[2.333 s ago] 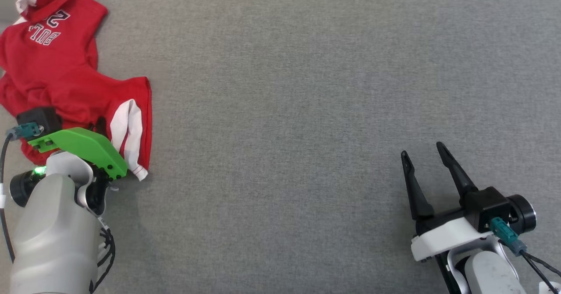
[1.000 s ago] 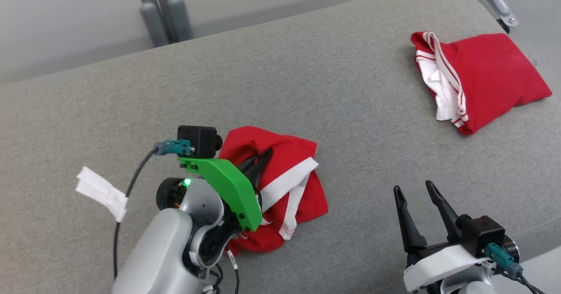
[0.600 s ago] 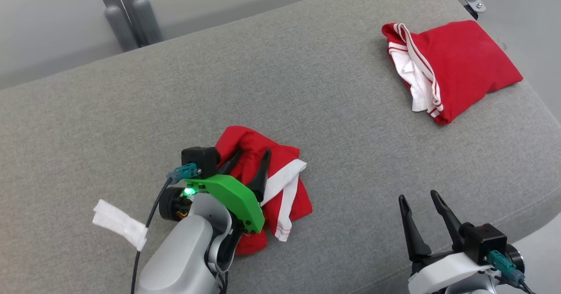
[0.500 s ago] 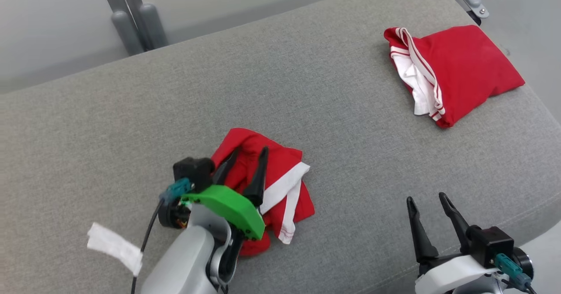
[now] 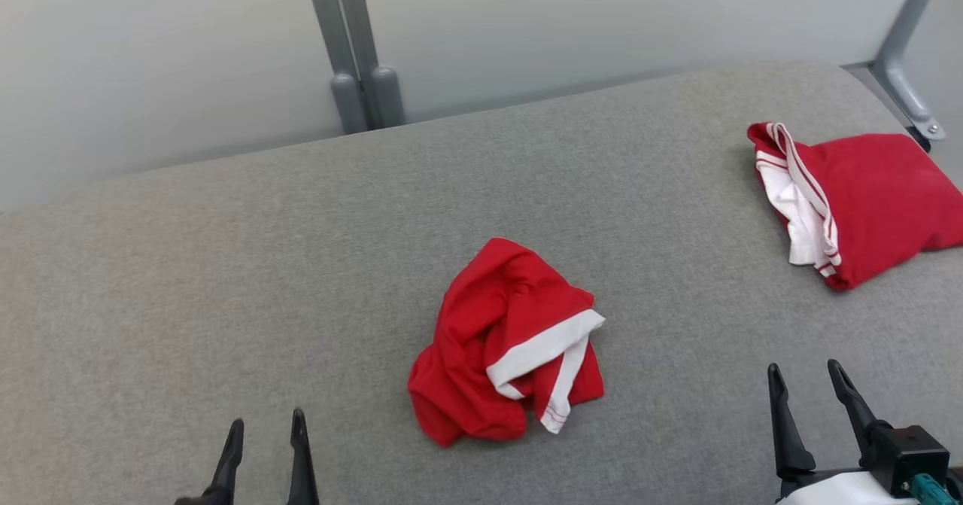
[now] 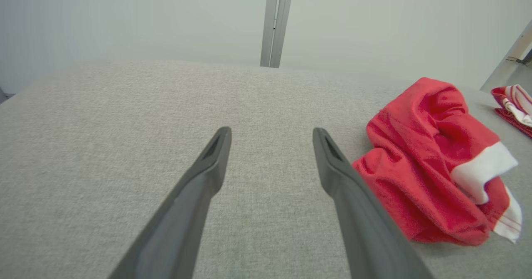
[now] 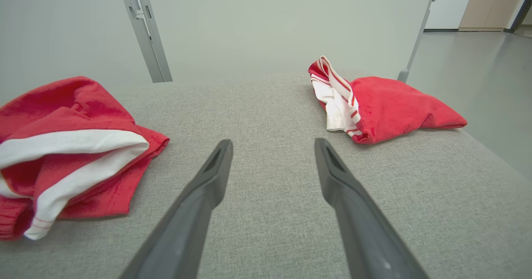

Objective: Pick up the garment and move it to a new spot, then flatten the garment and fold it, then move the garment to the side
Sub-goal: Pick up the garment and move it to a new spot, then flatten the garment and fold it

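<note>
Currently | crumpled garment (image 5: 505,339): 1 | folded garment (image 5: 873,196): 1 | grey cushion (image 5: 226,264): 1

Cut off at the head view's bottom: most of the left hand (image 5: 268,418) and right hand (image 5: 803,367). Cut off sideways: red cloth (image 5: 880,196) at the bench's far right corner.

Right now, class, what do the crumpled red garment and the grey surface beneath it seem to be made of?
Crumpled red garment: soft matte cloth, perhaps a jersey knit; it slumps in limp folds. Grey surface: matte woven upholstery fabric; a fine weave shows.
</note>
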Available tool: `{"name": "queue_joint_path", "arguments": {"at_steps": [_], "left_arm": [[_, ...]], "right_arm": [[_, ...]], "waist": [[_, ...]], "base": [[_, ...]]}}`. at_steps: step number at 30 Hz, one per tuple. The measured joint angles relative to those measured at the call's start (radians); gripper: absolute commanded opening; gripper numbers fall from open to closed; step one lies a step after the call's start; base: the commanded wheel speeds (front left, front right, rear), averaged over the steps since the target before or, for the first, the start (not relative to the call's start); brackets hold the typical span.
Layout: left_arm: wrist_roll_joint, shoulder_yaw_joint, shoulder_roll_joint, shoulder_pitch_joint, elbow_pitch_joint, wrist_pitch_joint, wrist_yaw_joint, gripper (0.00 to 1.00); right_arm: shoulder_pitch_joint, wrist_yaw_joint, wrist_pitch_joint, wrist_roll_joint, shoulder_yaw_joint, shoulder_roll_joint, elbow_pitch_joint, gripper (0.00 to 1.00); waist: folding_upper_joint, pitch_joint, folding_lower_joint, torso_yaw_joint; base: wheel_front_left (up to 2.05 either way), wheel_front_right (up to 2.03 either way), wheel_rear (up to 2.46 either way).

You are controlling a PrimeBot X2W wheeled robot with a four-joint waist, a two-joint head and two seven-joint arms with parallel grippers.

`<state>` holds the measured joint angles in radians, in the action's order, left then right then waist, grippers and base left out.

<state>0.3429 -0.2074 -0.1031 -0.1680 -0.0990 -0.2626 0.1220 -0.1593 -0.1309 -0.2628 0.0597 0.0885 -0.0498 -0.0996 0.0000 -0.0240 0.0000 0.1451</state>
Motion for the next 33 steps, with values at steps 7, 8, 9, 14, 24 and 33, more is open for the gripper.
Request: {"name": "queue_joint_path", "arguments": {"at_steps": [7,8,9,14,24,33], "left_arm": [[-0.115,0.153,0.033,-0.115,0.041,0.0,-0.089,1.0],[-0.12,0.179,0.039,-0.123,0.051,0.0,-0.1,1.0],[-0.121,0.201,0.043,-0.125,0.053,0.0,-0.108,1.0],[-0.145,0.238,0.05,-0.128,0.056,0.0,-0.137,1.0],[-0.134,0.227,0.052,-0.123,0.052,0.0,-0.141,1.0],[-0.131,0.221,0.052,-0.122,0.054,0.0,-0.135,1.0]], "right_arm": [[-0.021,0.0,0.0,-0.005,0.007,0.0,0.003,1.0],[-0.022,0.0,0.0,-0.005,0.005,0.0,0.003,1.0],[-0.021,0.0,0.0,-0.005,0.002,0.0,0.003,1.0],[-0.021,0.0,0.0,-0.002,-0.008,0.0,-0.001,1.0],[-0.021,0.0,0.0,0.002,-0.02,0.0,-0.004,1.0],[-0.02,0.0,0.0,0.008,-0.027,0.0,-0.009,1.0]], "waist": [[0.0,0.051,0.0,-0.086],[0.0,0.059,-0.0001,-0.098],[0.0,0.065,0.0,-0.108],[0.0,0.086,0.0,-0.14],[0.0,0.088,0.0,-0.15],[0.0,0.084,-0.0001,-0.145]], "base": [[0.0,0.0,0.0],[0.0,0.0,0.0],[0.0,0.0,0.0],[0.0,0.0,0.0],[0.0,0.0,0.0],[0.0,0.0,0.0]]}}
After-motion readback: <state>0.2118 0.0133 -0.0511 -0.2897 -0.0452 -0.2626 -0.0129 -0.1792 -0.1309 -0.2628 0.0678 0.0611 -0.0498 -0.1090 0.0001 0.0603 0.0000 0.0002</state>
